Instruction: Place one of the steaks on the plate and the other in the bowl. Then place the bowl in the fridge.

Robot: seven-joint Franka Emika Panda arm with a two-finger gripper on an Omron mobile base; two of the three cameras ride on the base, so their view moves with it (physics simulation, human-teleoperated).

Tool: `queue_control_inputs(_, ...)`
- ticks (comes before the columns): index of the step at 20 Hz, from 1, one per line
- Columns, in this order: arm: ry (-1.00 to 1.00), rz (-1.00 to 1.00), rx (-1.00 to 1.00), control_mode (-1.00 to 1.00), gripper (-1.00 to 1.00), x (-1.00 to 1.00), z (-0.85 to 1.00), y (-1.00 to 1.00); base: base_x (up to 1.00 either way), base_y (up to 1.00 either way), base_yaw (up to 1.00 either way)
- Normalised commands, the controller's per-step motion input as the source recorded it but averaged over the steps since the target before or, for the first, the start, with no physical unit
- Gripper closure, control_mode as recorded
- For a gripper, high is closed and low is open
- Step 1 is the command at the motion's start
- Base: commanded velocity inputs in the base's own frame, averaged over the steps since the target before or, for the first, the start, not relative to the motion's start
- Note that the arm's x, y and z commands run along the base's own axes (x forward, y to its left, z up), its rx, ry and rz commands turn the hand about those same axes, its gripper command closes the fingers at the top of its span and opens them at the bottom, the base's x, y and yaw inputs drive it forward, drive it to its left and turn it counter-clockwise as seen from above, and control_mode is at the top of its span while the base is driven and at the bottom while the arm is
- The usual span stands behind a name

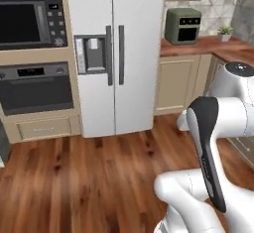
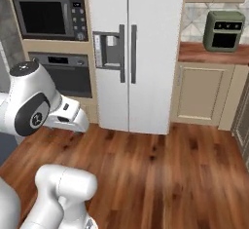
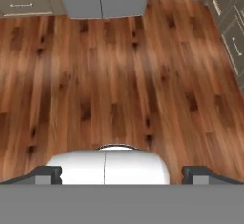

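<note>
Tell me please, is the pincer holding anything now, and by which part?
Nothing is held. The pincer stands wide open above the brown wooden floor, with nothing between its dark finger tips.

The white arm point(image 1: 218, 128) is folded up close to the robot, with its elbow bent and its dark joints showing. In the hand view the gripper point(image 3: 121, 173) points down, and its two small dark fingertips point(image 3: 47, 174) sit far apart with nothing between them. The hand itself is hard to see from the base, so its exact tilt is unclear.
</note>
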Motion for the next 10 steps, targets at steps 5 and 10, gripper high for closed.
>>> queue_control_inputs(5,0.0,0.0,0.0,1.0,-1.0,0.0,0.0,0.0,1.0,-0.21,0.3)
queue_control_inputs(10,0.0,0.0,0.0,1.0,-1.0,0.0,0.0,0.0,1.0,-0.16,0.07)
